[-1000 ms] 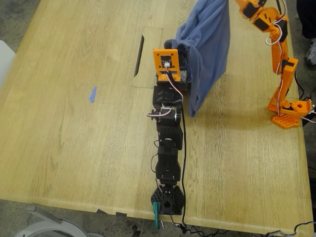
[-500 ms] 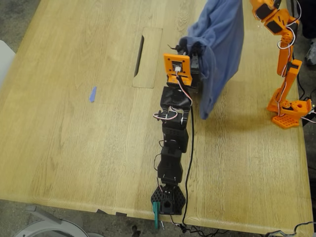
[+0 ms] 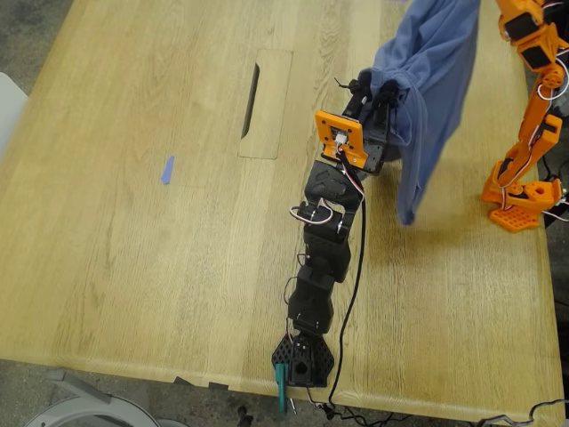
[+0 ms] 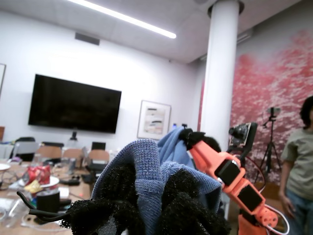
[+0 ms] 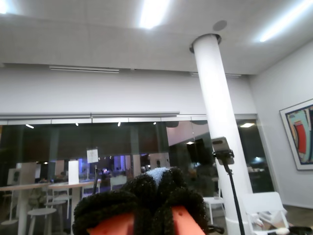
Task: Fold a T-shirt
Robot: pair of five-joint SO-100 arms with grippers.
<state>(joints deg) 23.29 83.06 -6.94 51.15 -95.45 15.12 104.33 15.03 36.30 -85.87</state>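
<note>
My two grippers' fingers [image 4: 146, 215] pinch one T-shirt [image 3: 431, 98] aloft.

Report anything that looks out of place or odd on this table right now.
The T-shirt is not lying on the table: it hangs bunched in the air, pinched by my first gripper and my second gripper. The small blue tape strip looks like a mere marker. Nothing looks spilled or broken.

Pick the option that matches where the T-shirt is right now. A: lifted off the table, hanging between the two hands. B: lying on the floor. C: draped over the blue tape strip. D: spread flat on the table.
A: in the exterior view the T-shirt hangs in the air, pinched by my first hand on the black arm and held higher up by the orange arm.
</note>
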